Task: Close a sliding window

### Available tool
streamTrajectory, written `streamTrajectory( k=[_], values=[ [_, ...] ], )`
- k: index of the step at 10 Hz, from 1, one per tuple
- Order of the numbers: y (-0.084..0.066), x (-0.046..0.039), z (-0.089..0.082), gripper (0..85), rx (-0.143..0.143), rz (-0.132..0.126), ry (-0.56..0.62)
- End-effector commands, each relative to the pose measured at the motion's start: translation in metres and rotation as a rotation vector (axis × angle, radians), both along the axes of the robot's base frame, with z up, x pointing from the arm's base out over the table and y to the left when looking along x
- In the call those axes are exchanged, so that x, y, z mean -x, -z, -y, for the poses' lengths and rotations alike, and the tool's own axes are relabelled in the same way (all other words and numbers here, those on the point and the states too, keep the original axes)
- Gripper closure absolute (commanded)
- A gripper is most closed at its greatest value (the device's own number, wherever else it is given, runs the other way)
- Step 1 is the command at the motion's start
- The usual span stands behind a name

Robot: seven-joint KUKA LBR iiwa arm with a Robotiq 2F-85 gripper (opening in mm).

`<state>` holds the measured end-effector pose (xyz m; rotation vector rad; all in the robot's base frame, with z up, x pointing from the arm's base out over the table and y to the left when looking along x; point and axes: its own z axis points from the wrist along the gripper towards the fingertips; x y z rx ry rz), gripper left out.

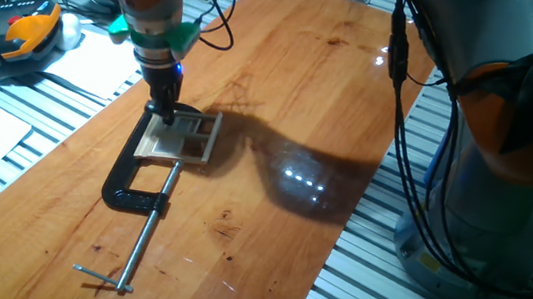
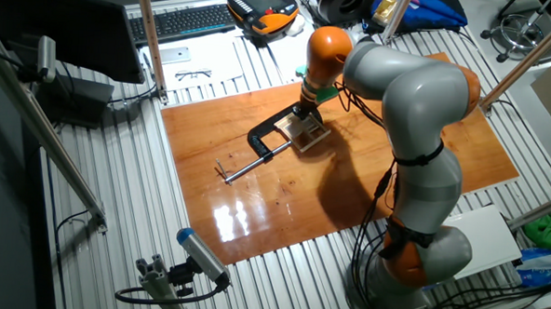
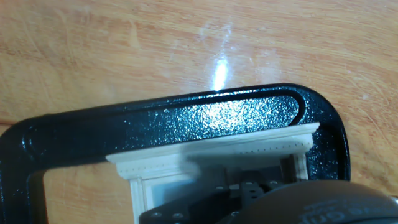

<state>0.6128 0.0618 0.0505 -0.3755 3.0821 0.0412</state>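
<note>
One fixed view. The two-finger gripper (image 1: 164,108) at the end of the orange-and-grey arm pointed straight down onto the sliding window (image 1: 180,136), a small pale light-wood rectangular frame with clear panes, lying flat on the reddish varnished wooden tabletop (image 1: 282,101). The dark fingertips met the frame at its far left corner; whether the fingers stood apart or together could not be told, since the hand's body hid them. Directly beneath and just in front of the hand, the black metal C-clamp (image 1: 132,183) ran along the window's left edge, and its long steel screw (image 1: 149,229) ran away from the hand to a thin cross-handle.

The other fixed view. The gripper (image 2: 304,112) came down from the orange wrist onto the sliding window (image 2: 310,133), which lay directly under the hand. The black C-clamp (image 2: 267,135) sat beside the hand, touching the window, its steel screw (image 2: 252,163) stretching well away across the wooden tabletop (image 2: 254,219). Finger spacing was too small to judge.

Hand view. The window's pale moulded top rail (image 3: 217,152) filled the space just beyond the fingers, with a grey pane showing below it. The glossy black clamp bow (image 3: 186,121) curved around the rail on the far side, touching it. Dark blurred parts of the hand (image 3: 267,202) covered the lower edge; the jaws' state could not be told
</note>
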Motion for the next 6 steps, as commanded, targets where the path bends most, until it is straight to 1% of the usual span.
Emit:
streamTrajectory(
  k=[1, 3, 6],
  values=[
    [0.0011, -0.0001, 0.0, 85.0, -0.002, 0.004, -0.001],
    [0.0028, -0.0011, -0.0007, 85.0, -0.018, 0.02, -0.005],
    [0.0034, -0.0017, -0.0012, 85.0, -0.03, 0.045, -0.021]
  ],
)
